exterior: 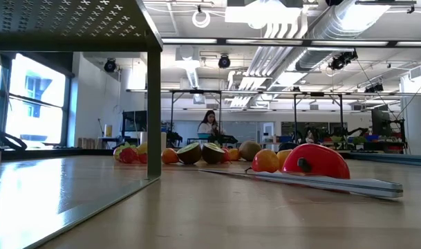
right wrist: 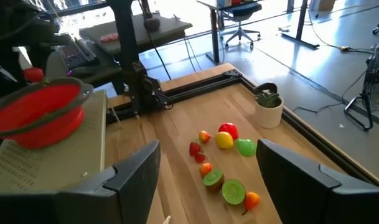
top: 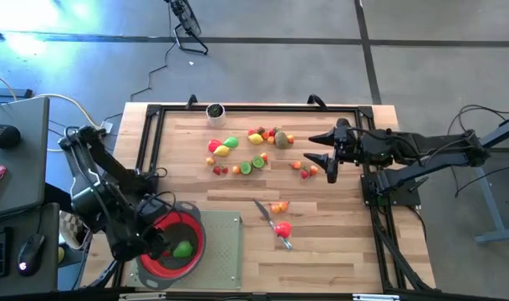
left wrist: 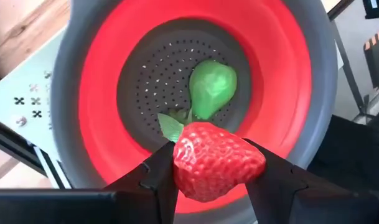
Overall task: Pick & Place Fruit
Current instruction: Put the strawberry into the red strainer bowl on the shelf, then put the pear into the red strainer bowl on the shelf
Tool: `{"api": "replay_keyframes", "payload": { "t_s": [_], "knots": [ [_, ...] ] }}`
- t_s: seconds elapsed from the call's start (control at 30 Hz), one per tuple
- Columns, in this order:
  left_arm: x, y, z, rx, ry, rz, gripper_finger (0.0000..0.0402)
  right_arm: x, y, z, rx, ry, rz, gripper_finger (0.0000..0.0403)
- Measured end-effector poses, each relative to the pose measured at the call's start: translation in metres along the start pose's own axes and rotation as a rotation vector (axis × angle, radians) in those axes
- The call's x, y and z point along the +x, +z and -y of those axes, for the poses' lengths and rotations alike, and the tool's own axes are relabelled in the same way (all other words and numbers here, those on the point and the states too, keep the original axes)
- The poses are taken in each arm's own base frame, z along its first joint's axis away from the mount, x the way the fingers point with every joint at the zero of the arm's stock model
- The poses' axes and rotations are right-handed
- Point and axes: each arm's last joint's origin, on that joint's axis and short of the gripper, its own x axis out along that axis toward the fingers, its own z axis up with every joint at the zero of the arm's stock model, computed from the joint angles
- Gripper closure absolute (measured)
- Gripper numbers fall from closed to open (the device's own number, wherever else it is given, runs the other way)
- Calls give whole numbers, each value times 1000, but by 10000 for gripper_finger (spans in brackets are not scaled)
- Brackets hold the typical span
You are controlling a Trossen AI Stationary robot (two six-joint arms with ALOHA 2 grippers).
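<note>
Over the strainer: left gripper (left wrist: 217, 186) hangs above the red strainer (top: 172, 240), its dark fingers (left wrist: 158, 177) closed on a strawberry (left wrist: 217, 168).
Strawberry: bright red, dimpled with pale seeds, a green leaf at its stem end; it sits between the two pads, directly above the perforated grey bottom of the strainer.
Inside the strainer: one green pear (left wrist: 212, 87) lies on the bottom, stalk toward the strawberry's leaf.
Strainer: red bowl with a grey rim, on a pale perforated mat (top: 225, 251) at the near left corner of the table.
Fruit on the table: a loose scatter (top: 250, 150) of small red, orange, yellow, green and brown pieces lies across the middle of the far half; halved kiwis (right wrist: 223, 185) show pale green cut faces.
Near group: a red fruit (top: 282, 229) and small orange ones lie beside a slim grey knife (top: 271, 221), well apart from the main scatter.
Right gripper (top: 319, 153): poised above the right end of the scatter, fingers spread wide, holding nothing.
Surface: light wooden table (top: 338, 242) edged by a black frame, a small white pot (top: 214, 111) with a plant at the far edge.
Room: grey floor with cables, desks and a keyboard to the left; across the table, an open workshop with ceiling ducts and a person seated far off.
</note>
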Motion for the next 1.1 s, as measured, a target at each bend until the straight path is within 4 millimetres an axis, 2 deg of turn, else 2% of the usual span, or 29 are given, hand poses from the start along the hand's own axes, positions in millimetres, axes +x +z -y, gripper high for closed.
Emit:
{"api": "replay_keyframes", "payload": {
  "t_s": [0.17,0.43,0.8,1.1],
  "knots": [
    [7,-3,4,1,27,-36,252,2,1,4,6,-21,1,145],
    [7,-4,4,-59,40,-79,248,2,1,6,-31,-27,-4,145],
    [7,-5,3,-36,54,-107,160,2,1,6,-71,-30,-3,145],
    [6,-4,4,-62,28,-64,164,2,6,5,-72,-19,43,145]
  ]
}}
